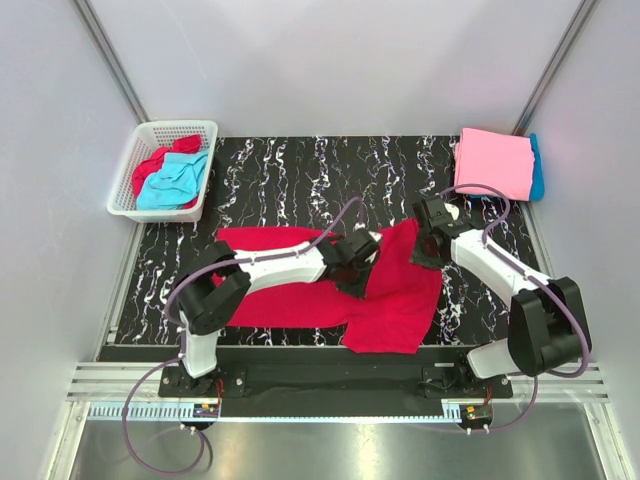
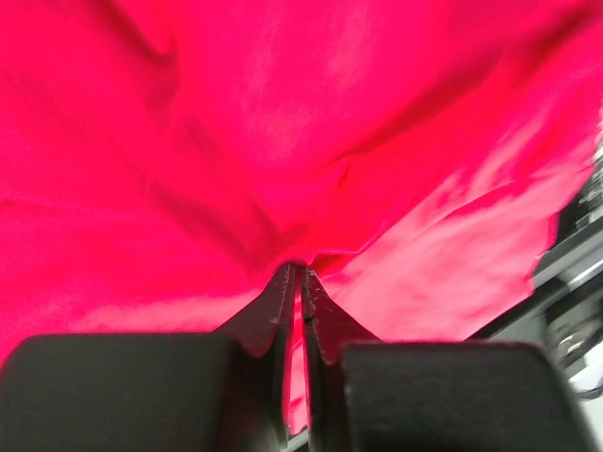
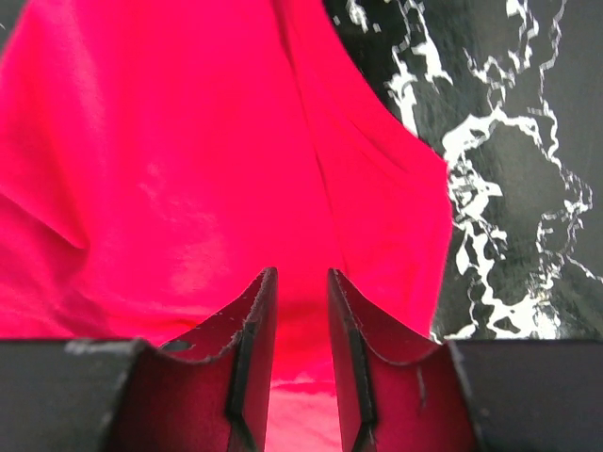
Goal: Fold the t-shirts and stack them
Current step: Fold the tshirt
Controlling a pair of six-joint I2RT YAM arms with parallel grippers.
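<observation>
A crimson red t-shirt [image 1: 285, 302] lies spread across the middle of the black marbled table [image 1: 300, 180], its right part bunched and lifted. My left gripper [image 1: 360, 275] is shut on a fold of it; in the left wrist view the red cloth [image 2: 283, 141] is pinched at the gripper's [image 2: 300, 268] tips. My right gripper [image 1: 422, 255] is open at the shirt's right edge; in the right wrist view it [image 3: 301, 275] stands over red cloth [image 3: 188, 169], jaws apart. A folded pink t-shirt [image 1: 493, 162] lies on a turquoise one [image 1: 538, 168] at the back right.
A white lattice basket [image 1: 128, 185] stands at the back left, holding a red shirt [image 1: 150, 168] and a turquoise shirt [image 1: 175, 182]. Bare marbled table [image 3: 509, 141] shows to the right of the red cloth. Grey walls enclose the table.
</observation>
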